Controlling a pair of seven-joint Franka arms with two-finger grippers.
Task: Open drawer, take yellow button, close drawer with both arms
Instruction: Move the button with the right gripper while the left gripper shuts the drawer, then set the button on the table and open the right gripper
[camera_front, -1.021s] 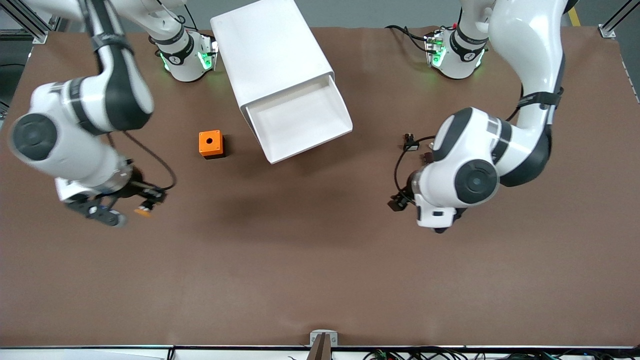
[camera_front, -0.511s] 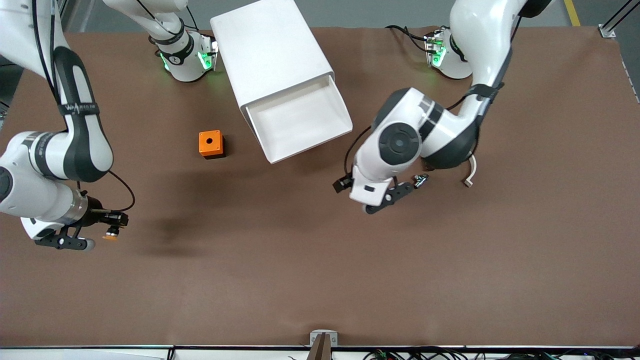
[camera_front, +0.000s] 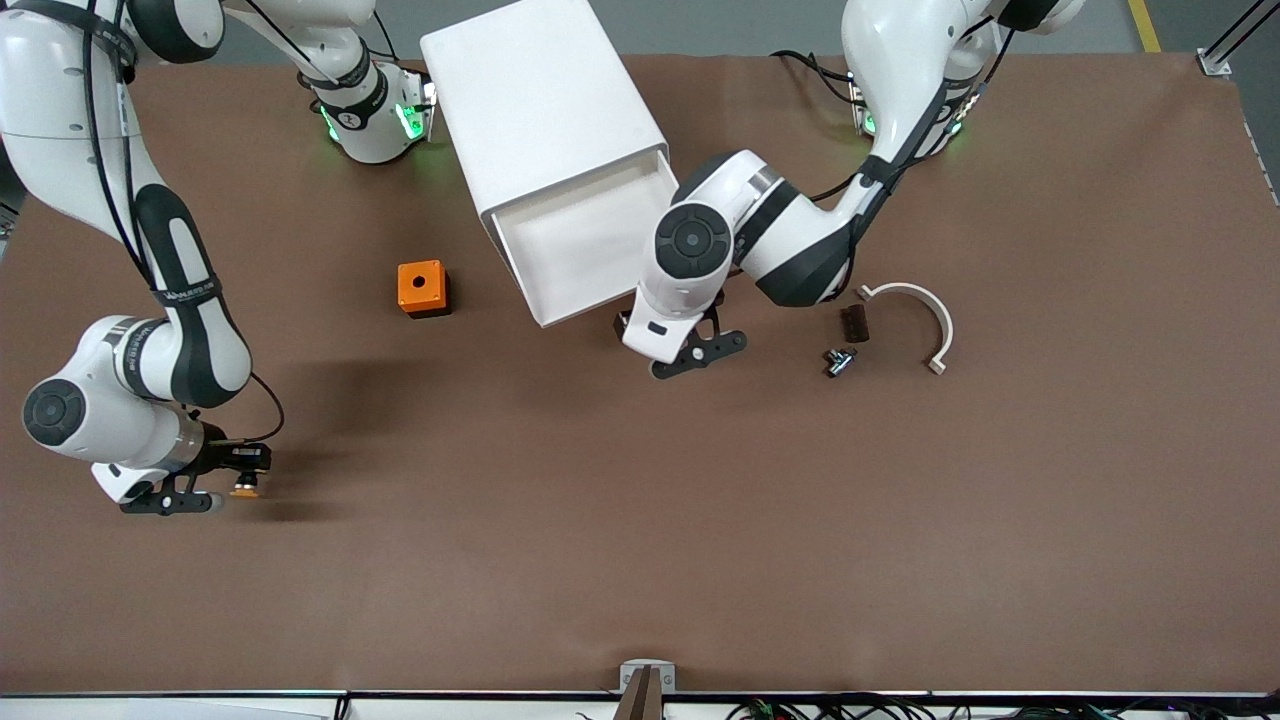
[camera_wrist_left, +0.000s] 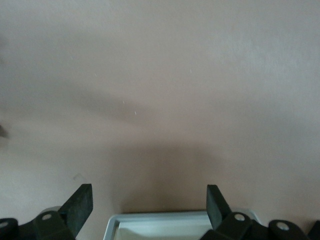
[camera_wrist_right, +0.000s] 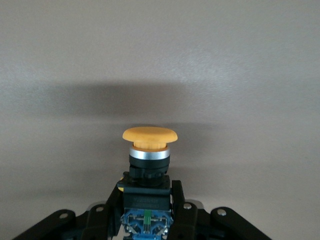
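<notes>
Gripping button (camera_wrist_right: 149, 150) body half-hidden, drawer (camera_wrist_left: 175, 222) rim cut off

The left arm (camera_front: 740, 240) hides a corner of the drawer (camera_front: 590, 250); the cabinet (camera_front: 540, 110) is cut off.

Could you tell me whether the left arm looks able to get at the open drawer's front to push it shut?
Probably yes: the left gripper, open and empty, hangs just in front of the drawer, with nothing between them.
</notes>
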